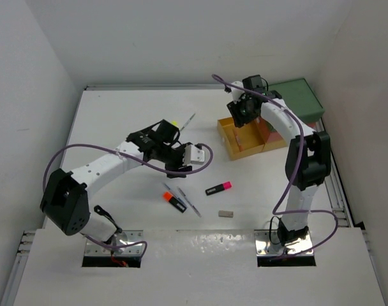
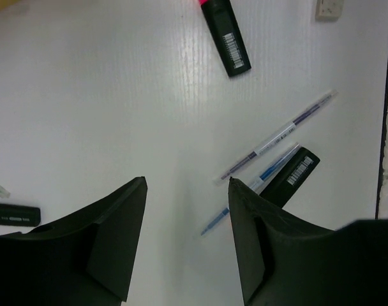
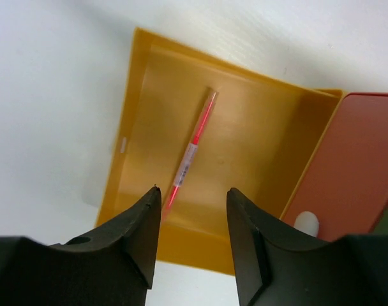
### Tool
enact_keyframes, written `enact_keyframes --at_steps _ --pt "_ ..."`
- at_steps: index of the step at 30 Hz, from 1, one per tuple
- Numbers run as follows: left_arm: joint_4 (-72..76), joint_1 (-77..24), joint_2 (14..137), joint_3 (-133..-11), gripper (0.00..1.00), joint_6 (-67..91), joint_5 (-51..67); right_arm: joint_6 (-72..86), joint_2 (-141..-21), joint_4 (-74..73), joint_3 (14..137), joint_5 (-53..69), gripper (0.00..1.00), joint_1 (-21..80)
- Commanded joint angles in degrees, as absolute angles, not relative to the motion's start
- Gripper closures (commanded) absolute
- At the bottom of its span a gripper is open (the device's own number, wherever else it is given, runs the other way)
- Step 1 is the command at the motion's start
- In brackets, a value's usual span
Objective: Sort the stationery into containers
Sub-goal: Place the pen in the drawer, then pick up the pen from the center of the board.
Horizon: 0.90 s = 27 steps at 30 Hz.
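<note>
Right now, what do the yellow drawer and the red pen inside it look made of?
Yellow drawer: likely moulded plastic, smooth, slightly glossy; soft sheen on its floor, thin even walls. Red pen: probably plastic, clear glossy barrel; the red core shows through, with a pale label band.

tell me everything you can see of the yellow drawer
The yellow plastic box drawer is a shallow, open-topped rectangle with smooth, slightly glossy walls, sitting level on the white table. One thin red pen lies diagonally on its floor; nothing else shows inside. One end meets the coral-red box.
</note>
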<state>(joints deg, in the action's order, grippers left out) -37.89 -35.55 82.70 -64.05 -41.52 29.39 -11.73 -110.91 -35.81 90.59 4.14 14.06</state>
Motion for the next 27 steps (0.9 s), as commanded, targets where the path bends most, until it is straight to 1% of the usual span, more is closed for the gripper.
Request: enact_keyframes --at_steps 1,7,8,16,22,27 --pt "-36.48 -37.7 83.23 -62.85 0.4 -48.94 29.53 -8.36 -109.87 -36.99 96.93 5.44 0.55 14.5" --pt "-37.17 -42.44 86.39 -61.26 0.59 -58.7 29.27 -2.82 -106.09 -43.85 103.53 11.67 0.55 13.8" --pt "-37.44 -43.58 87.35 -61.0 0.6 -60.54 29.09 -1.94 -104.6 -44.9 103.36 12.39 0.55 13.36" --pt "-35.68 -47.81 90.52 -58.27 0.62 -66.0 24.88 -0.44 -98.7 -47.55 98.53 16.08 0.55 10.2" --pt "-35.16 -50.01 92.55 -57.04 0.64 -67.5 23.82 -0.44 -98.35 -49.22 98.96 17.49 0.55 8.44" --pt "-35.25 -51.76 93.6 -56.43 0.64 -67.68 24.7 -0.44 -100.37 -51.59 102.39 17.93 0.55 7.82"
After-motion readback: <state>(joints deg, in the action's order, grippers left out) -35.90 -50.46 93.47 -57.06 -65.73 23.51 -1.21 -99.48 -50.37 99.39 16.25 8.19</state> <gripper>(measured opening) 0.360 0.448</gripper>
